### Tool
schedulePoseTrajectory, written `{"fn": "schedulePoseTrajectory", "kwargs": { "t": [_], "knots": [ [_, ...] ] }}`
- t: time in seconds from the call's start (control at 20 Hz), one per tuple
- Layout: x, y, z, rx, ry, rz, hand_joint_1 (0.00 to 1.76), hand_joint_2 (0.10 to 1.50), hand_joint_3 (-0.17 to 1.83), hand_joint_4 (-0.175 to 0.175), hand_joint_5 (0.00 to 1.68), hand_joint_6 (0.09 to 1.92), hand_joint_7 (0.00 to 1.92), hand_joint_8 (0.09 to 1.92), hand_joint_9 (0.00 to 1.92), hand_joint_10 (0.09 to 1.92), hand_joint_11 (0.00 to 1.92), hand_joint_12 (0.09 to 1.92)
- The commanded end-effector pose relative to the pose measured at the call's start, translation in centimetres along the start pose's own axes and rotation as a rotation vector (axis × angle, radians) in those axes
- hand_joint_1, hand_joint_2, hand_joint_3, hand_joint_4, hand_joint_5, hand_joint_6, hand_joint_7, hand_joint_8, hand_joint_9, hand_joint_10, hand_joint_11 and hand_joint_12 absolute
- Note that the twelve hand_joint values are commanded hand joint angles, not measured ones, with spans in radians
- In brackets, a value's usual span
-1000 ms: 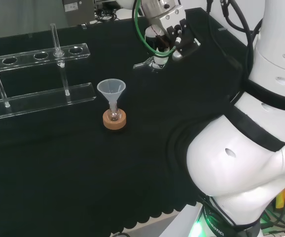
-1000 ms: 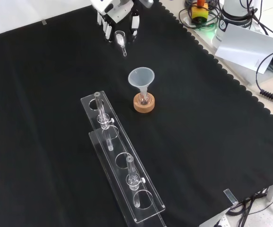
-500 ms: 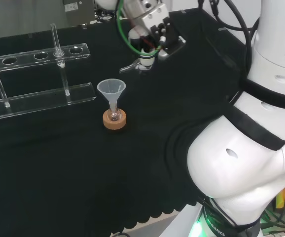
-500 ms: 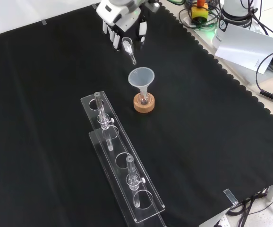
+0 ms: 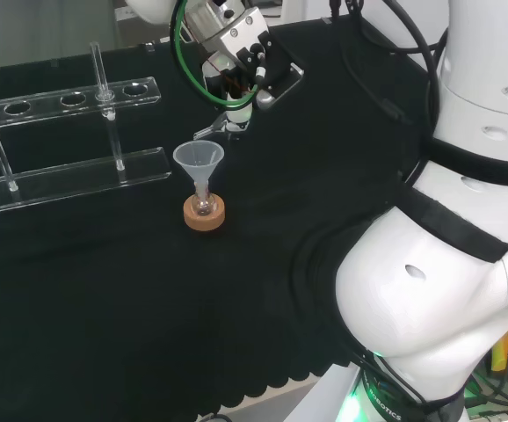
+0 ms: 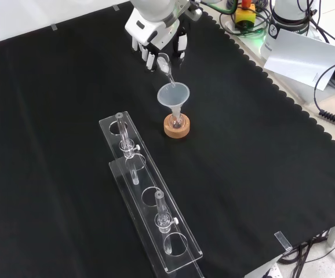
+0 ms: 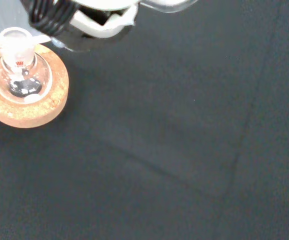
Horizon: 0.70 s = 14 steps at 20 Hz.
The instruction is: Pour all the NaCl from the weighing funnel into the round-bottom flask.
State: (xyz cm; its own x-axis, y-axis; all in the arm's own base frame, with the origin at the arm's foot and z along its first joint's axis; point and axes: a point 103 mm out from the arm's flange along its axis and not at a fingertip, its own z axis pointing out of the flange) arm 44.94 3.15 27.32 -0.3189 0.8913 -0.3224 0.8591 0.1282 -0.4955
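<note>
Head view: the black and white robot hand (image 5: 241,66) hangs above the black cloth bench (image 5: 105,290), its fingers curled round a small clear glass weighing funnel (image 5: 221,128). The funnel's spout points down and left, just above the rim of a translucent plastic cone funnel (image 5: 199,159). That cone sits in the neck of a small clear round-bottom flask (image 5: 203,206), which rests upright on a round cork ring stand (image 5: 204,214). To the left stands a clear acrylic test-tube rack (image 5: 69,167).

Front view: the hand (image 6: 156,40) comes in from the top, pinching the weighing funnel (image 6: 165,63), tilted with its tip over the far edge of the cone funnel (image 6: 173,94). The flask (image 6: 176,121) and cork ring (image 6: 176,128) stand directly below, and the rack (image 6: 150,202) lies nearer the camera.

Wrist view: the flask (image 7: 22,75) sits in the cork ring (image 7: 27,107); what it contains cannot be made out.
</note>
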Motion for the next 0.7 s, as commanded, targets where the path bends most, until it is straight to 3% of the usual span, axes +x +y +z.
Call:
{"fn": "schedulePoseTrajectory", "kwargs": {
  "t": [0.05,0.35,0.7],
  "knots": [
    [0.00,-0.12,0.05,0.008,-0.013,0.004,1.11,0.73,0.65,0.079,1.13,0.93,1.13,0.57,1.35,0.17,1.05,0.93],
    [-0.17,-0.02,0.30,0.031,-0.075,-0.006,1.11,0.73,0.65,0.079,1.13,0.92,1.13,0.57,1.35,0.17,1.05,0.93],
    [0.04,0.18,0.30,0.048,-0.090,-0.007,1.11,0.73,0.66,0.080,1.13,0.92,1.13,0.57,1.36,0.17,1.05,0.93]
  ]
}}
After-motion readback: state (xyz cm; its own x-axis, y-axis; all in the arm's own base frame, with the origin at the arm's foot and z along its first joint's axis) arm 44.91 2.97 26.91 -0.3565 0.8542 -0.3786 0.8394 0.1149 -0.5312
